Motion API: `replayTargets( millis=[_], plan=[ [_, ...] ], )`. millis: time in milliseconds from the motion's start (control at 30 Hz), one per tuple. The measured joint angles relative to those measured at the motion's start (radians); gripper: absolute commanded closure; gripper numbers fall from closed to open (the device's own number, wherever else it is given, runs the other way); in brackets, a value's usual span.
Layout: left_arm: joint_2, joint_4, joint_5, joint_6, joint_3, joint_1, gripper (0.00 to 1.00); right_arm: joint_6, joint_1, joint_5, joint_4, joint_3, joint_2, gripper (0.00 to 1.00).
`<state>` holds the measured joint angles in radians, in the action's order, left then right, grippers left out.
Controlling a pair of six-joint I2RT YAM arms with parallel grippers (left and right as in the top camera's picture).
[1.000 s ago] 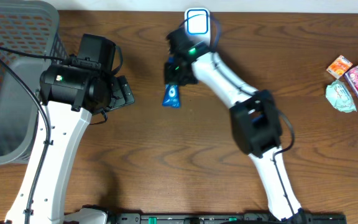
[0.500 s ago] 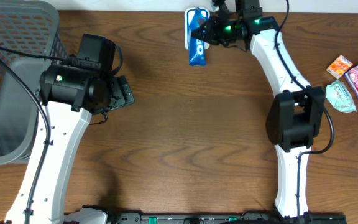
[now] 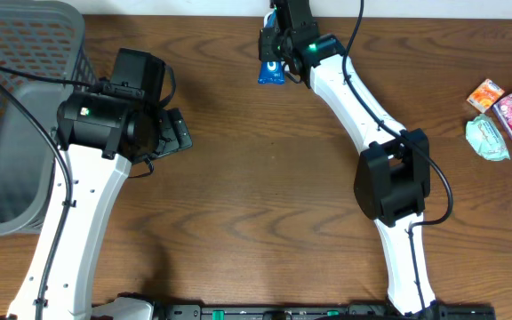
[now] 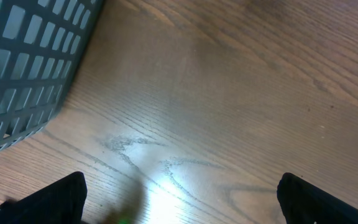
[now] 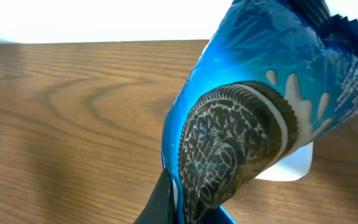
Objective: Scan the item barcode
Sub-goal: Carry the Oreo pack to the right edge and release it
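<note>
The blue glossy plastic cookie packet point(image 3: 270, 71) is clenched in the right gripper point(image 3: 276, 55) above the far edge of the brown wooden table point(image 3: 265, 178); the left gripper point(image 3: 176, 133) is spread wide.

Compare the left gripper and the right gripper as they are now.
The left gripper stands wide open and empty; the right gripper is shut on the blue cookie packet. The left gripper sits near the grey basket on the table's left; the right gripper is by the table's far edge, near the middle. Both are over the wooden table.
</note>
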<state>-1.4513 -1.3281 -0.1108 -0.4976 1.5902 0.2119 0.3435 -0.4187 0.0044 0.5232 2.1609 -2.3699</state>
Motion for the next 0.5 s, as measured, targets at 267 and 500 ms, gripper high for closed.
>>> replayTargets(
  millis=[267, 500],
  plan=[
    [0.0, 0.0, 0.0, 0.0, 0.0, 0.0, 0.02, -0.004, 0.026, 0.049, 0.076, 0.0, 0.0, 0.99],
    [0.0, 0.0, 0.0, 0.0, 0.0, 0.0, 0.02, -0.004, 0.115, 0.051, 0.421, 0.209, -0.005, 0.99]
  ],
)
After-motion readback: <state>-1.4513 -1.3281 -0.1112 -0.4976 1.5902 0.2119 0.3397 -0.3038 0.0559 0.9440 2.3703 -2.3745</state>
